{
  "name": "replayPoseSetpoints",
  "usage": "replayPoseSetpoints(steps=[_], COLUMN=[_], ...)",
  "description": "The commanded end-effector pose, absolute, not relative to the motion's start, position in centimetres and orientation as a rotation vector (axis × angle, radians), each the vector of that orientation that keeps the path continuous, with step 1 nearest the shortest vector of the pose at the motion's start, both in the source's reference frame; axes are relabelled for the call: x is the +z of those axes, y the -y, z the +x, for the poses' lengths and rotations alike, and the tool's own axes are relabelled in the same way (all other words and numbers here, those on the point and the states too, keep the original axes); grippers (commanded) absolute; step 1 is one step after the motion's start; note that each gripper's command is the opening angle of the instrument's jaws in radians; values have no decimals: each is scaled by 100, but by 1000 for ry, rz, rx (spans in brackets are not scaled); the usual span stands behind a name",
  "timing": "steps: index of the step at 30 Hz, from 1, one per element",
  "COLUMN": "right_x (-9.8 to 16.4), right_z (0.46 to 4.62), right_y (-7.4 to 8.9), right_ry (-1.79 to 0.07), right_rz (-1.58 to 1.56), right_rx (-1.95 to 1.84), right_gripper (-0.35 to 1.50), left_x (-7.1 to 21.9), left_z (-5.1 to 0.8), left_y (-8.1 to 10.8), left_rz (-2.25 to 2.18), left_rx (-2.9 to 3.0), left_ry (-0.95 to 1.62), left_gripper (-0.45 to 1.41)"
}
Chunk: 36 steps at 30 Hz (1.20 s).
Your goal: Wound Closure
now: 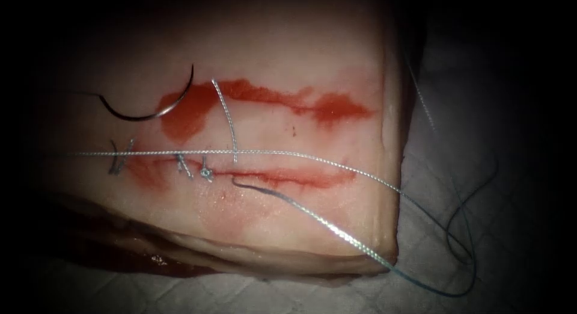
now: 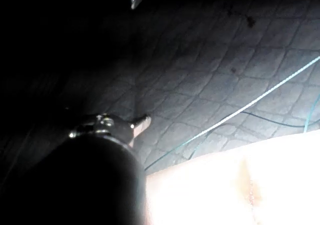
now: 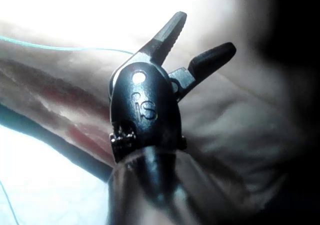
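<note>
One needle (image 1: 157, 107) loose on tissue (image 1: 270, 230), above cut (image 1: 288, 177) | thin, stiff, slippery: grip mid-curve | thread (image 1: 312, 157) limp | right hand (image 3: 197, 37) apart, empty | left hand (image 2: 142, 121): can't tell

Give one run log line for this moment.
needle: free on tissue, above cut | thread: across cut | right tool: open, empty | left tool: off tissue
</note>
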<state>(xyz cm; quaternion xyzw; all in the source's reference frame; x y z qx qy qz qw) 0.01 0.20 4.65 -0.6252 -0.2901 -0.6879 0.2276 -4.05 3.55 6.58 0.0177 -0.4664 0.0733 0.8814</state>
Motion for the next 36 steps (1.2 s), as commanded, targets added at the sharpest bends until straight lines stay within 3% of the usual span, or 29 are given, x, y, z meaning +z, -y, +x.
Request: replayPoseSetpoints(steps=[1,15,20,30,36], right_x=[474,487,490,491,492], right_z=[9,35,43,45,48], right_y=[-21,-4,1,3,4], right_ry=[804,723,697,686,677], right_rz=[-1695,-1757,-1771,-1774,-1774], right_rx=[-1884,-1926,-1924,-1917,-1909], right_gripper=[78,74,76,76,76], left_x=[665,726,742,730,723], left_z=[-418,-455,-465,-504,-518], left_y=[-364,-319,-270,-192,-165], left_rz=[58,224,318,334,305], left_rx=[200,508,622,786,832], left_ry=[955,848,923,968,984], left_gripper=[74,74,69,78,69])
